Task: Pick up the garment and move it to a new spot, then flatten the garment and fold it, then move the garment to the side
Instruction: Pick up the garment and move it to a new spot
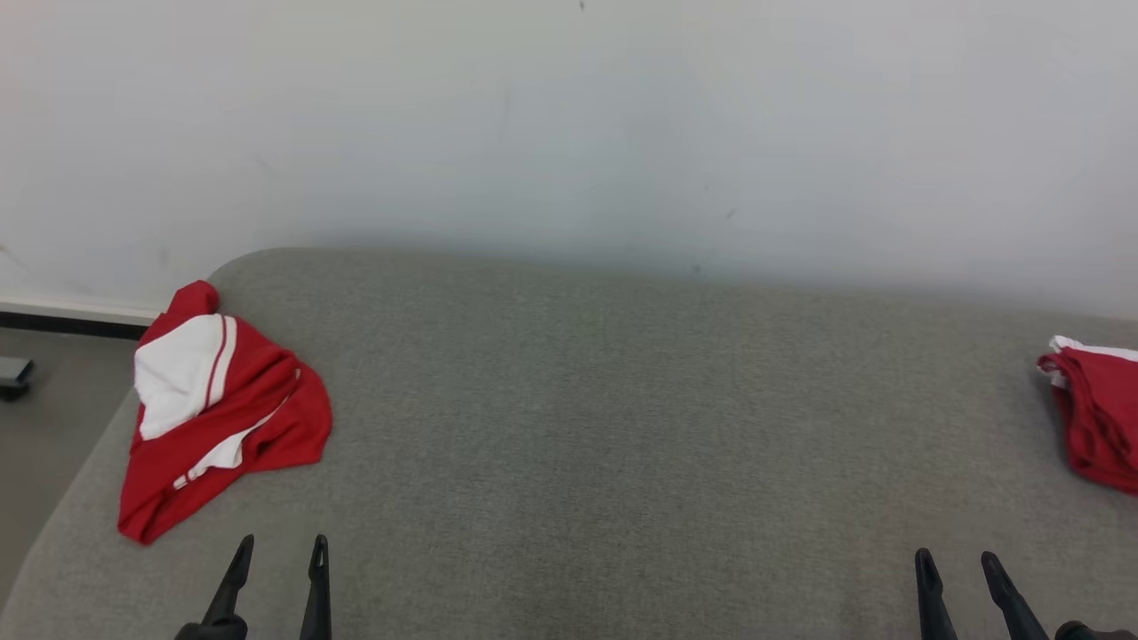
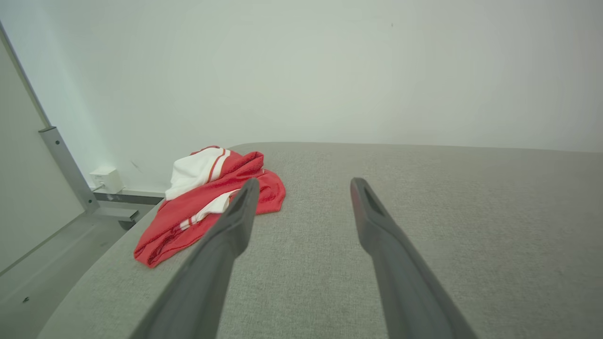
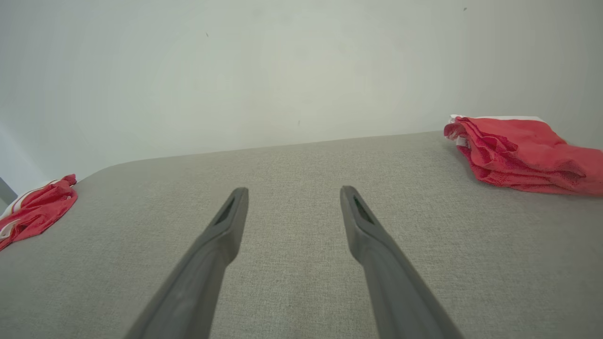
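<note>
Lying crumpled on grey upholstery [image 1: 622, 427] — red garment [image 1: 222, 409], white-striped; left tool [image 1: 280, 542], right tool [image 1: 958, 558] agape, empty

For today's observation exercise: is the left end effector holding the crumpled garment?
No, the left end effector stands open, apart from the crumpled garment on the cushion.

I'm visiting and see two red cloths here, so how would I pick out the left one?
Find the grey padded surface against the pale wall. At its left end, beyond the left pincer, lies a crumpled red garment. Unlike the neater red bundle at the right edge, it shows a large white panel.
</note>
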Robot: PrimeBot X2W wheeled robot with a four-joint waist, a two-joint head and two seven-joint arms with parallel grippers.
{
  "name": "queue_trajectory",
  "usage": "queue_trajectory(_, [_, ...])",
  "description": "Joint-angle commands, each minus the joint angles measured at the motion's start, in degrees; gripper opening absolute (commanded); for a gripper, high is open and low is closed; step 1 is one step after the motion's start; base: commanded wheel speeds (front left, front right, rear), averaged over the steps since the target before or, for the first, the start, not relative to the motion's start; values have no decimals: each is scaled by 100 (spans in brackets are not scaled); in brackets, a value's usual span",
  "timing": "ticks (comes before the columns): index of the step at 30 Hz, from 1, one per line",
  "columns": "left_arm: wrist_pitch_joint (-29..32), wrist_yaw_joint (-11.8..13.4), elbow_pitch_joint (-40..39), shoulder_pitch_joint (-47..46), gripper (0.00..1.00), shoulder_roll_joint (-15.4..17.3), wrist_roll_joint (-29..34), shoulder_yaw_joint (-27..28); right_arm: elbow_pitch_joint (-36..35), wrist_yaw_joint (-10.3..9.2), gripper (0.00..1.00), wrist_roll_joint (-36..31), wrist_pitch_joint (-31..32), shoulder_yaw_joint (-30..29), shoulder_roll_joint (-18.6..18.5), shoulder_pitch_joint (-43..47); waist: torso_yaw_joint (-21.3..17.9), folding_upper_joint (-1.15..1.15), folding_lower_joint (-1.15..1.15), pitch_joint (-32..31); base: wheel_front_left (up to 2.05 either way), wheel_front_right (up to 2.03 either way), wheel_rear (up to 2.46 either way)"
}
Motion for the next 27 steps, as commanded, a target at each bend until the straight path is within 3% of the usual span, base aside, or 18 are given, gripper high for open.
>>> queue_trajectory(1, [-18,4,16,-33,100,47,-13,10,28,7,100,17,-41,5,32,32,427,0,0,28,0,0,0])
queue_trajectory(16, [40,94,-51,1,100,216,-158,83,228,7,100,71,-146,87,94,-110,1836,0,0,134,0,0,0])
queue_trajectory(27, [4,291,-264,183,100,201,-289,275,367,7,100,106,-89,366,-66,-481,2024,0,0,326,0,0,0])
